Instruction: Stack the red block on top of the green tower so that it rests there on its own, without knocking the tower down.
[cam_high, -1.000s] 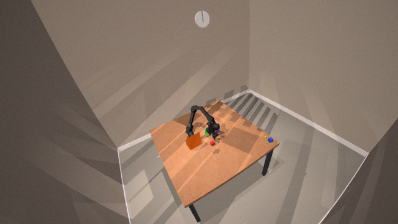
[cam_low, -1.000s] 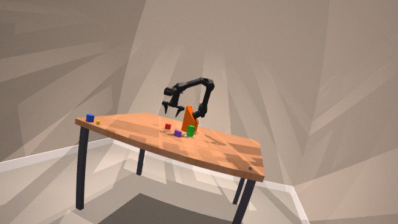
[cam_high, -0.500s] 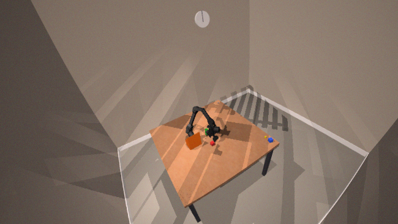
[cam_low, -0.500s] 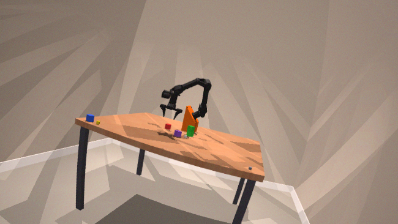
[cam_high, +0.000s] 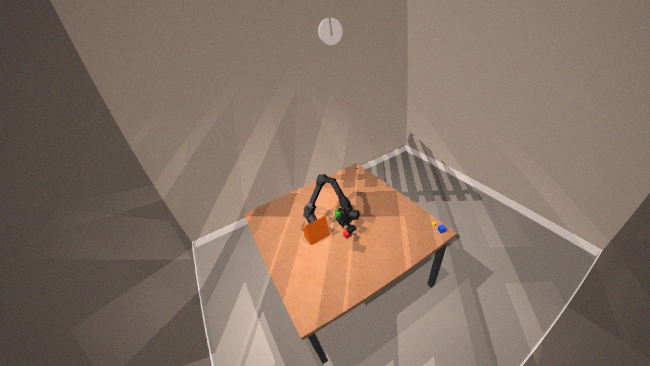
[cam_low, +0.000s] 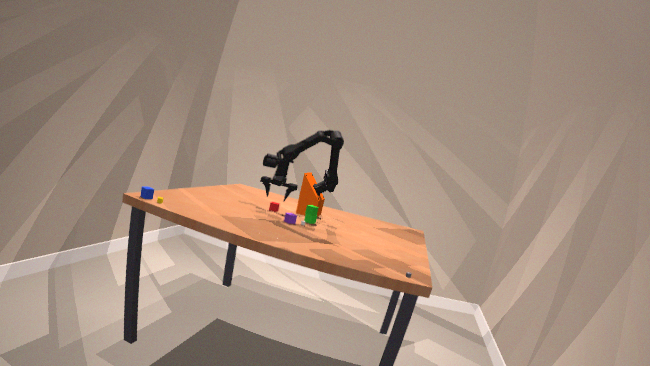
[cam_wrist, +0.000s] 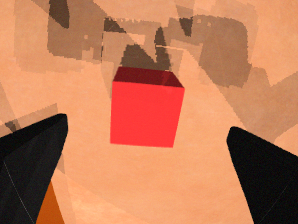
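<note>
gripper (cam_high: 350, 231) (cam_low: 277, 196) (cam_wrist: 152, 128) above the table (cam_high: 370, 260) (cam_low: 215, 220), fingers spread wide, nothing between them, tips pointing down. red block (cam_high: 346, 234) (cam_low: 274, 206) (cam_wrist: 146, 115) on the tabletop, below the fingers; in the wrist view it lies between the two tips, nearer the one at frame left. green tower (cam_high: 337, 213) (cam_low: 311, 214) upright, near a purple block (cam_low: 290, 218), red block not on it. orange wedge (cam_high: 316, 231) (cam_low: 307, 196) behind the tower in the exterior view. blue block (cam_high: 442, 228) (cam_low: 147, 192) and yellow block (cam_high: 434, 224) (cam_low: 160, 200) near a table corner, well apart from the rest.

Red block (cam_high: 346, 234) (cam_low: 274, 206) (cam_wrist: 146, 114) and green tower (cam_high: 337, 214) (cam_low: 311, 214)
The block lies flat on the worktop (cam_high: 380, 250) (cam_low: 210, 215); the tower is standing upright, apart from it.
</note>
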